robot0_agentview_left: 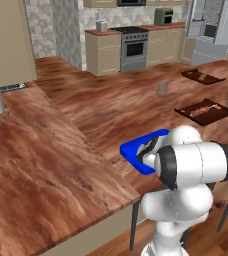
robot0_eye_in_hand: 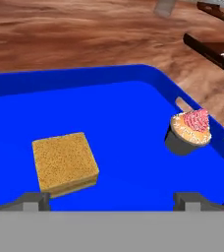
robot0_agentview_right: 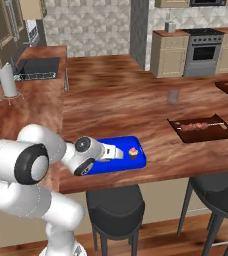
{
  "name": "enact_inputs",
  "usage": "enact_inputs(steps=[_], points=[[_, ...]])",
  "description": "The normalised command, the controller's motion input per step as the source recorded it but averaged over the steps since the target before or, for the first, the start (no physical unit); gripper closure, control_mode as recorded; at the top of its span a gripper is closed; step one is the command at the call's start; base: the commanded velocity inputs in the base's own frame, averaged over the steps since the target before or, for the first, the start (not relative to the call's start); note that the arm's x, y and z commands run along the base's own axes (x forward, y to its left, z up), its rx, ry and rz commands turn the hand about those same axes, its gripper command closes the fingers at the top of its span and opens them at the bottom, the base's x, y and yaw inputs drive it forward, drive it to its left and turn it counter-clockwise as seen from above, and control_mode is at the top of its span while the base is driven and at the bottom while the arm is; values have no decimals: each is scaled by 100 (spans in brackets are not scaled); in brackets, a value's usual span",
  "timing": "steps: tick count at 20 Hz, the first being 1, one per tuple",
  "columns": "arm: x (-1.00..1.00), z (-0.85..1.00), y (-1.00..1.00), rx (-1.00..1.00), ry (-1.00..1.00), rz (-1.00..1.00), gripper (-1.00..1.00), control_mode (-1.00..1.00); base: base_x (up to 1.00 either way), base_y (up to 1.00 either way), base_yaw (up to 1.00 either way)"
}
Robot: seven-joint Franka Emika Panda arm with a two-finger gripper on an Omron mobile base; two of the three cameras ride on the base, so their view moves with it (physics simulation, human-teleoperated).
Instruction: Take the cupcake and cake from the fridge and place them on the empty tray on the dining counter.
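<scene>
Both sweets already lie in the blue tray (robot0_eye_in_hand: 133, 83), so the step in hand looks like a clean release and retreat. The gripper (robot0_eye_in_hand: 111, 199) hovers low over the tray's near side with its fingers spread wide and nothing between them. The cake (robot0_eye_in_hand: 65, 162) sits flat on the tray floor just ahead of the left fingertip. To finish well, the hand should lift straight up and back before any sideways swing (a low sweep could nudge the cake or clip the tray's rim).

The cake is a squat square block, orange-yellow and grainy like sponge, with crisp edges. The cupcake (robot0_eye_in_hand: 188, 132) stands upright toward the tray's right side, well apart from the cake: a dark cup under a pale speckled collar and a pink-red swirl. It is top-heavy and would likely tip if bumped. The tray is glossy plastic with a low raised rim and rounded corners. It rests near the front edge of the dining counter (robot0_agentview_right: 136, 95), whose top is reddish-brown wood grain.
</scene>
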Motion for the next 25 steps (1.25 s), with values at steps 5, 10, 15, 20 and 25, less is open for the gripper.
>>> enact_inputs(steps=[5, 10, 15, 20, 25], points=[[41, 100, -23, 1, 9, -17, -100, -100, 0, 0, 0], [1, 100, -3, 20, 2, -14, -100, -100, 0, 0, 0], [-21, 100, 1, 29, 0, -1, -100, -100, 0, 0, 0], [-65, 100, 0, 31, 1, 1, -100, -100, 0, 0, 0], [-84, 46, 14, 15, 0, 8, -100, -100, 0, 0, 0]])
